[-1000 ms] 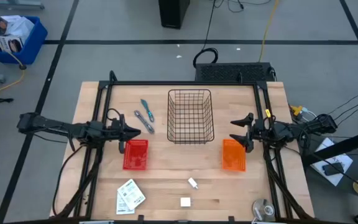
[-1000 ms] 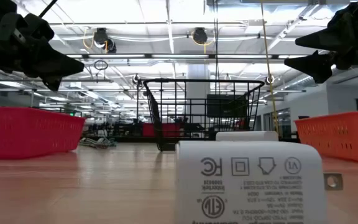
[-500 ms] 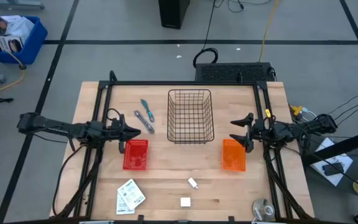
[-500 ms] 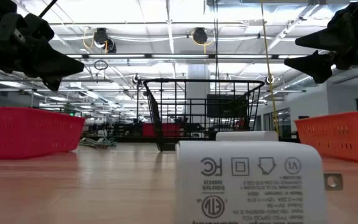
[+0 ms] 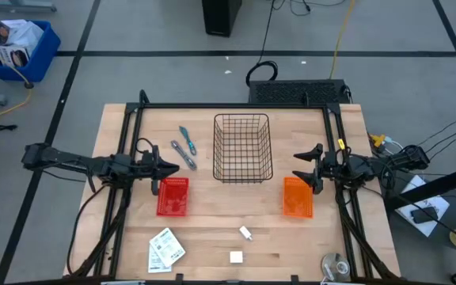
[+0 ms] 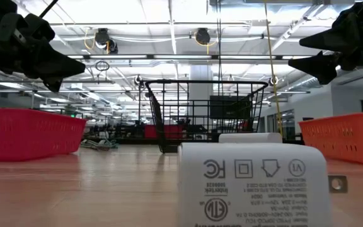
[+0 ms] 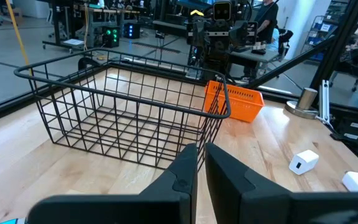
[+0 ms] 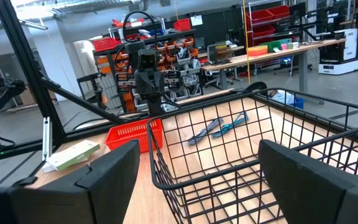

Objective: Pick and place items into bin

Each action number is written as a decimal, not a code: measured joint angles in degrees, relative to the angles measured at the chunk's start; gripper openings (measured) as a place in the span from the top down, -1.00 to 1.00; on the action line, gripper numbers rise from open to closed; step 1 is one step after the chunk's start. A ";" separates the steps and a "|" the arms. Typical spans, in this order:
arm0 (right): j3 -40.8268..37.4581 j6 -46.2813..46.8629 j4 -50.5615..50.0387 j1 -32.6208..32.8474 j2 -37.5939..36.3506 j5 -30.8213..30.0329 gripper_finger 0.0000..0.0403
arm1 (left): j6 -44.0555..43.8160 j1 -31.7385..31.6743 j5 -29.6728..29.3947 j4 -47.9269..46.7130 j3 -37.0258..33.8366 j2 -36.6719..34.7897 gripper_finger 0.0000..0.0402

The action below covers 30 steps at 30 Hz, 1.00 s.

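Observation:
The high view has my left gripper (image 5: 176, 168) shut and in the air above the red bin (image 5: 172, 196), left of the black wire basket (image 5: 242, 148). My right gripper (image 5: 298, 164) is open, in the air right of the basket and above the orange bin (image 5: 297, 197). A blue-handled tool (image 5: 186, 139) and a grey metal tool (image 5: 184, 153) lie flat on the table left of the basket. Two white blocks (image 5: 245, 233) (image 5: 236, 256) and printed cards (image 5: 165, 248) lie near the table's near edge. Both grippers touch nothing.
The wire basket (image 7: 123, 118) stands at the table's middle, between both arms. A round metal object (image 5: 335, 265) sits at the near right corner. One white block (image 6: 251, 183) fills the low view's foreground. Bare wood (image 5: 212, 214) lies between the two coloured bins.

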State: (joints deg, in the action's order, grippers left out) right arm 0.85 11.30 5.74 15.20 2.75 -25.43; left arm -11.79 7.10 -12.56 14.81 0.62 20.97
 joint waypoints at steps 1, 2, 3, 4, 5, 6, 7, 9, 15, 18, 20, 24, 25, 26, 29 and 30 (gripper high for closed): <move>0.00 0.01 0.02 0.00 0.00 -0.01 -0.59 | 0.00 0.00 0.00 0.00 0.00 0.00 0.82; 0.01 -0.01 0.00 0.00 0.00 -0.01 -0.59 | 0.00 0.02 0.00 0.00 0.00 0.01 0.82; 0.01 -0.01 0.02 0.00 0.00 -0.01 -0.59 | -0.02 0.01 0.00 0.00 -0.02 0.02 0.82; -0.01 -0.01 0.00 -0.01 -0.01 0.00 -0.59 | -0.01 0.00 0.00 0.00 -0.01 0.01 0.82; 0.01 -0.01 0.02 -0.02 -0.01 0.00 -0.59 | -0.01 0.00 0.00 0.00 0.00 0.01 0.82; 0.01 0.00 0.00 -0.01 0.00 0.00 -0.59 | -0.02 0.00 0.00 0.00 0.00 0.01 0.82; -0.01 -0.01 0.02 -0.02 -0.01 0.00 -0.59 | 0.00 0.00 0.00 0.00 0.00 0.00 0.82; 0.01 -0.01 0.00 -0.02 -0.01 0.00 -0.59 | -0.02 0.02 0.00 0.00 0.00 0.02 0.82; 0.01 0.00 0.01 -0.02 -0.01 -0.02 -0.59 | 0.00 0.01 0.01 0.00 -0.02 0.00 0.82; -0.01 -0.01 0.01 0.00 -0.01 0.00 -0.59 | -0.01 0.00 0.00 0.00 0.00 0.00 0.82; 0.00 -0.01 0.16 -0.01 0.01 0.00 -0.59 | 0.00 0.02 0.00 0.00 -0.02 0.02 0.82; 0.01 4.15 0.30 0.00 0.01 0.04 -0.59 | 0.00 0.00 0.00 0.00 -0.01 0.00 0.82; 0.01 7.14 0.36 0.00 0.01 0.08 -0.59 | 0.00 0.00 0.00 0.00 -0.01 0.02 0.82; 0.00 10.37 0.77 0.00 0.01 0.06 -0.59 | -0.02 0.00 0.00 0.00 -0.02 0.00 0.82; 0.01 24.11 2.04 0.00 0.01 1.64 -0.59 | -0.01 0.01 0.00 0.00 -0.02 0.01 0.82; 0.01 29.74 2.55 0.02 0.01 3.22 -0.59 | 0.00 0.02 0.00 0.00 -0.02 0.00 0.82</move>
State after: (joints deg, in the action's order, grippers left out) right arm 0.86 41.04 8.29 15.22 2.76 -22.21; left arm -11.79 7.11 -12.56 14.81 0.60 20.97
